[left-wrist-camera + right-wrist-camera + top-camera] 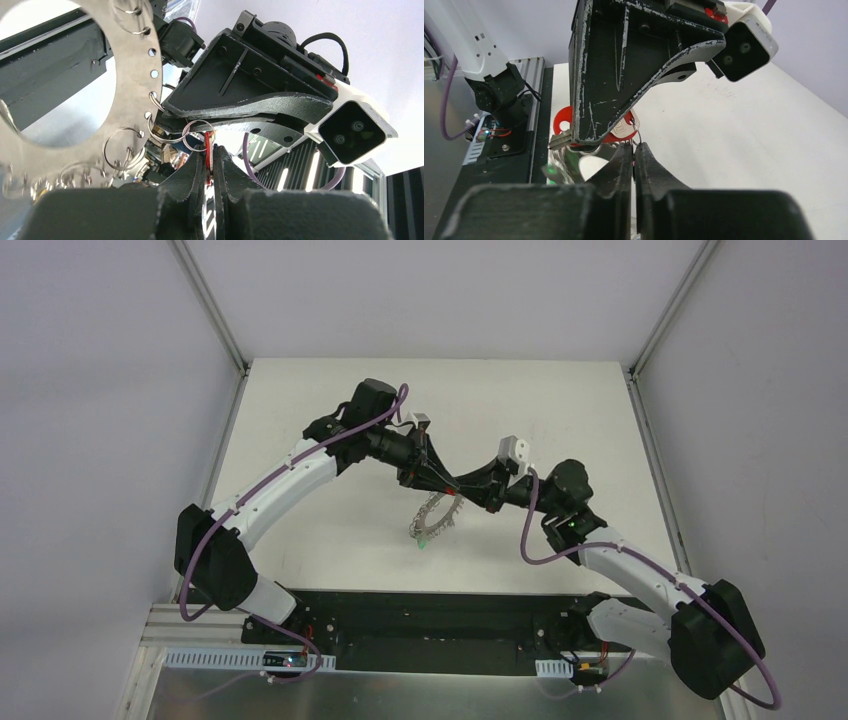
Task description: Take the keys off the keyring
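Note:
The keyring (437,512) is a large silvery ring with holes along its rim. It hangs in the air above the table between my two grippers. Small split rings and keys dangle from it, and a green tag (424,541) hangs lowest. My left gripper (447,483) is shut on a red tag (208,142), with the keyring (132,60) up and to its left. My right gripper (634,147) is shut on a small split ring beside the red tag (561,120) and a silver key (560,140). Its tips are close to the left gripper's.
The white table (560,410) lies below, walled in by grey panels and metal posts. A black base plate (440,625) runs along the near edge between the arm bases. The left arm's base (499,90) shows at the left of the right wrist view.

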`<state>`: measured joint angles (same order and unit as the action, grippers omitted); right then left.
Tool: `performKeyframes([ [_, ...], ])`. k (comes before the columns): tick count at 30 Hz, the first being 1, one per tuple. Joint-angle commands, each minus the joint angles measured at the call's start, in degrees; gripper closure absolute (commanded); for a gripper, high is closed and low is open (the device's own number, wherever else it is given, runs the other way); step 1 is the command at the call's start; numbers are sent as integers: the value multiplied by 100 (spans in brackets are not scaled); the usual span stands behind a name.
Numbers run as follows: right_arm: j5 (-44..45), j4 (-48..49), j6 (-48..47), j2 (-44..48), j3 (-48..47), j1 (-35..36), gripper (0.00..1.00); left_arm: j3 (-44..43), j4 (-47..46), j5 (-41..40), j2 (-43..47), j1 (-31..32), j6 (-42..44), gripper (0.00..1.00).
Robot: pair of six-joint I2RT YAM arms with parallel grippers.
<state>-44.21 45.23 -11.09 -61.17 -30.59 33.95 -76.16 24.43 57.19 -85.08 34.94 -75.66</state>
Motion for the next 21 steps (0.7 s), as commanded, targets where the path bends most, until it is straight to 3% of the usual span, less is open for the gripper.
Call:
performKeyframes([
  [1, -321, 469, 97, 79, -175, -5, 100, -241, -196, 282, 64, 59, -28, 100],
  [13, 172, 132, -143, 1001, 212, -14, 100, 201, -411, 318, 88, -224, -112, 100],
  [21, 267, 637, 28, 818, 139, -20, 100, 532, -481, 371, -36, -37, -39, 100],
])
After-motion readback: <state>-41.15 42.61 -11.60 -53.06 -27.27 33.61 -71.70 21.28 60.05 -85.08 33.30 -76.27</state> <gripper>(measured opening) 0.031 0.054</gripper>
